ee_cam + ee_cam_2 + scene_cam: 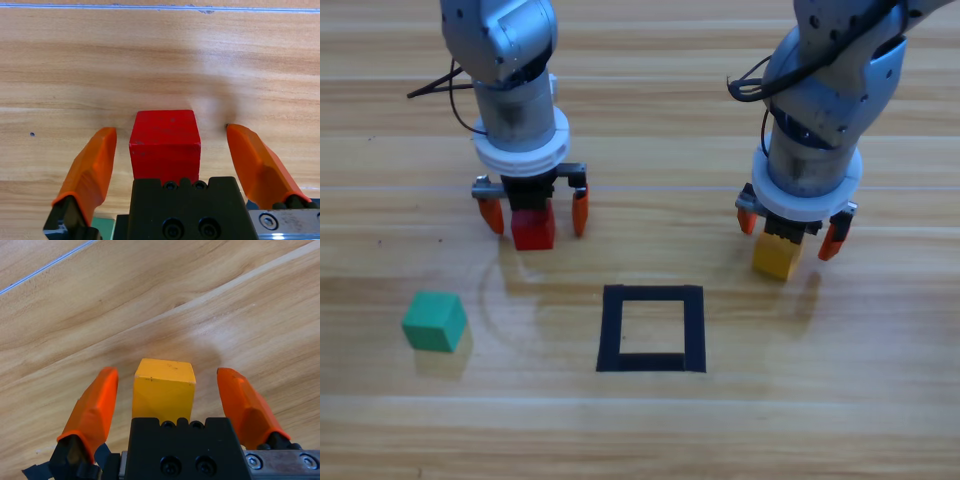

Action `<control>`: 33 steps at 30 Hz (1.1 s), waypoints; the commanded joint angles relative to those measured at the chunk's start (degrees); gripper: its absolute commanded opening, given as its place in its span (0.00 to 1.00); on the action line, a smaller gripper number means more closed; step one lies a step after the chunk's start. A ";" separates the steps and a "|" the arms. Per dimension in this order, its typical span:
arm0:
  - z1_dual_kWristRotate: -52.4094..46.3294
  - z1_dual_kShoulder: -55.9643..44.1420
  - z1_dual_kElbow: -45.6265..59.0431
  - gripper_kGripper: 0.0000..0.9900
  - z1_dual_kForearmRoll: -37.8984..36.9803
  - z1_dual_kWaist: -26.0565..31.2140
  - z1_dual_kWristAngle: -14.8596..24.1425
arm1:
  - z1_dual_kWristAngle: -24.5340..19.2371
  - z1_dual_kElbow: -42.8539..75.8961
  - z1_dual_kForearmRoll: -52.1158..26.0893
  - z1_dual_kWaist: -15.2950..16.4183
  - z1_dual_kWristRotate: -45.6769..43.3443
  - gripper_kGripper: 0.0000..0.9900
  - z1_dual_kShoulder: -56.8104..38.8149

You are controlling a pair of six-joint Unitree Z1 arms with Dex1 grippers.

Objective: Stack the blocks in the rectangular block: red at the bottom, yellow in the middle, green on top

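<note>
The red cube (533, 229) rests on the table between the spread jaws of my left gripper (536, 211), which is open around it without touching; the left wrist view shows the red cube (165, 142) with a gap on each side inside the left gripper (170, 137). The yellow cube (777, 257) stands between the jaws of my open right gripper (791, 236); in the right wrist view the yellow cube (163, 389) is likewise untouched inside the right gripper (167, 377). The green cube (434, 321) lies at the left. The black tape square (652, 328) sits hollow at the centre front.
Black cables (440, 88) trail behind the left arm. A sliver of the green cube (103, 227) shows at the bottom of the left wrist view.
</note>
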 commanded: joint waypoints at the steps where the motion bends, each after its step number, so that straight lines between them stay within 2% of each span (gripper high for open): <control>1: 0.77 2.96 -0.18 0.88 -0.72 2.27 -0.59 | 2.78 -0.77 0.48 -1.57 -0.71 0.82 3.61; 5: 1.56 2.52 2.28 0.72 -2.30 2.62 -0.59 | 3.83 -1.21 0.48 -1.57 -0.71 0.69 4.14; 6: 1.74 2.52 2.54 0.66 -2.39 2.53 -0.59 | 3.92 -1.30 0.48 -1.57 -0.97 0.61 4.23; 9: 2.09 2.17 3.86 0.45 -2.65 2.53 -0.59 | 4.01 -1.74 0.48 -1.57 -1.50 0.44 4.84; 14: 2.71 1.73 4.57 0.11 -2.65 2.53 -0.33 | 4.36 -2.27 1.09 -2.10 -4.84 0.23 4.93; 16: 2.71 1.56 4.57 0.10 -2.65 2.27 -0.33 | 4.80 -4.99 4.08 -2.28 -7.65 0.16 5.28; 22: 2.62 -1.52 3.77 0.10 -2.39 0.34 0.47 | 5.68 -18.88 21.13 -2.19 -19.16 0.16 5.98; 26: 5.96 -5.91 2.72 0.10 -1.33 0.34 0.29 | 5.33 -16.33 21.57 -0.61 -24.61 0.16 0.01; 30: 8.95 -11.80 2.19 0.10 1.13 0.34 0.38 | 5.68 -13.61 21.57 0.62 -25.58 0.16 -4.56; 33: 10.79 -16.20 2.63 0.06 2.80 -0.01 0.38 | 5.50 -12.20 21.57 1.41 -26.63 0.15 -6.67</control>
